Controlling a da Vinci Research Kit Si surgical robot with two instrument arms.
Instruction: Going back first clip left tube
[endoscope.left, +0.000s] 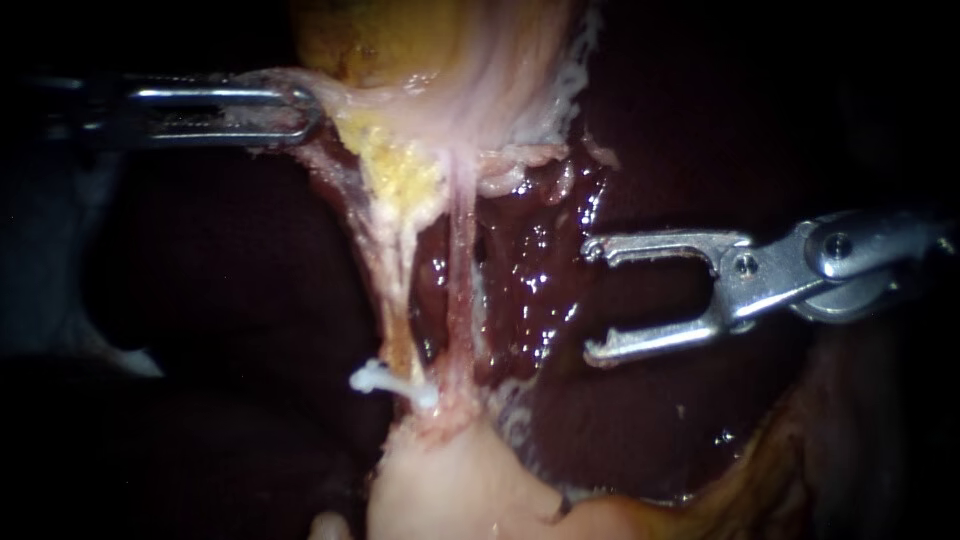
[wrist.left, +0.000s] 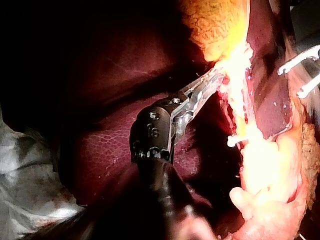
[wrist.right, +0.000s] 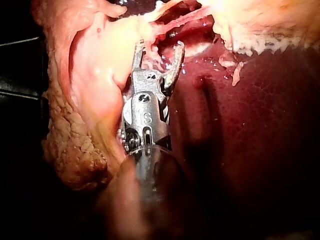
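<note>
Left instrument (endoscope.left: 300, 112): claw clenched on pale tissue (endoscope.left: 345, 98); right instrument (endoscope.left: 592, 300): claw released, empty; ahead of it, a clip (endoscope.left: 385, 381) on the left tube (endoscope.left: 398, 290).

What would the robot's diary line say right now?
left instrument: shut on tissue | right instrument: open, empty, beside tubes | white clip: at tubes' lower end

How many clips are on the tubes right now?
1. A white clip sits low on the left tube, just above the pale tissue. None shows on the right tube; more may be hidden behind tissue.
</note>
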